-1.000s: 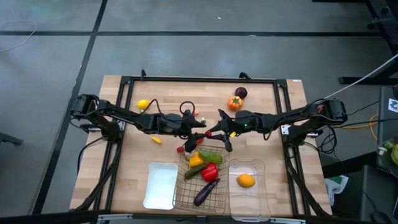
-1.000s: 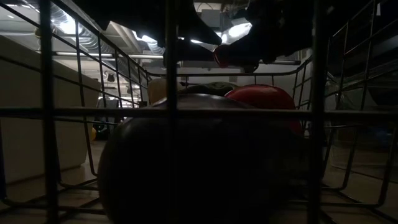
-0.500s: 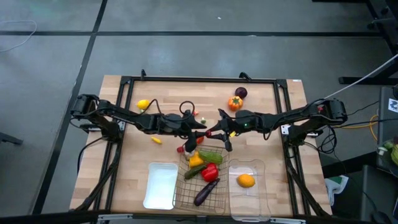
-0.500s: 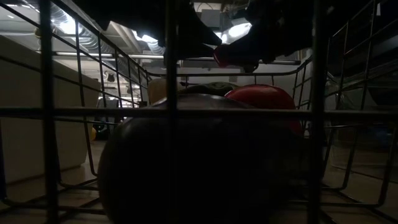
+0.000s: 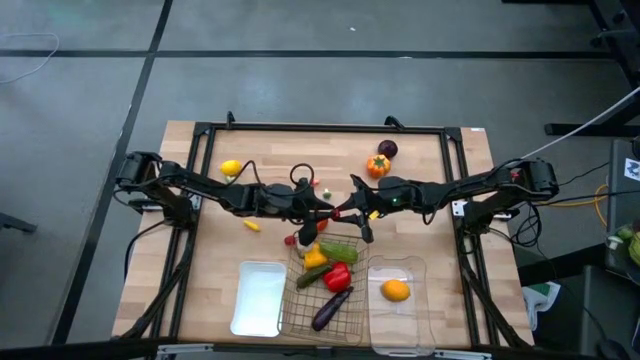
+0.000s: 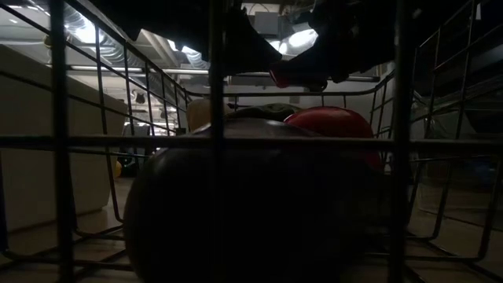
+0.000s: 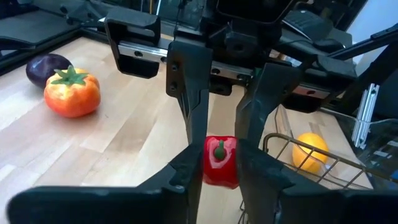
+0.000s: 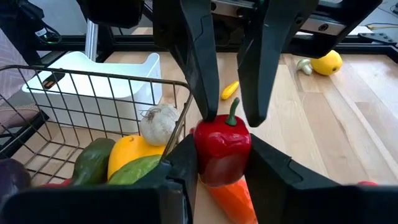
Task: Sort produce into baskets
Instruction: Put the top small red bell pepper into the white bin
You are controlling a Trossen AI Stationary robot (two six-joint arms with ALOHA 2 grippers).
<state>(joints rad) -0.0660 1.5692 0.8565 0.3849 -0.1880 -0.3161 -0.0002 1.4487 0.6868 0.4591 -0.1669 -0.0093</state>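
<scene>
Lemon (image 5: 230, 167) lies loose on the wood at the far left, near my left arm, and a small yellow piece (image 5: 251, 225) sits nearer the middle; both are unsorted; the white tray (image 5: 258, 298) at the near edge has nothing in it that I can see.

My left gripper (image 7: 214, 171) is at the table's centre, just beyond the wire basket (image 5: 325, 300), with its pads pressed against the sides of the red pepper (image 8: 222, 149); I judge that a real hold. My right gripper (image 8: 224, 163) meets it head-on from the other side and is clamped on the same pepper lower on its body, so the pepper hangs between my two hands above the basket's far rim.

I expect the pepper to be light, hollow and hard, a glossy plastic toy; that gloss makes it slippery, and its rounded lobes will try to squirt out of flat pads. The widest part of the body is the place to grip, pads on opposite lobes; the thin green stem is too small to hold and could snap. It should not bruise, so a firm squeeze is safe.

The basket already holds a yellow pepper (image 5: 315, 259), green cucumbers (image 5: 338, 251), another red pepper and an eggplant (image 5: 331, 308); further right an orange tomato (image 5: 377, 165) and a purple fruit (image 5: 387, 149) wait on the wood, and an orange (image 5: 396, 290) rests in the clear bin (image 5: 400, 325).
</scene>
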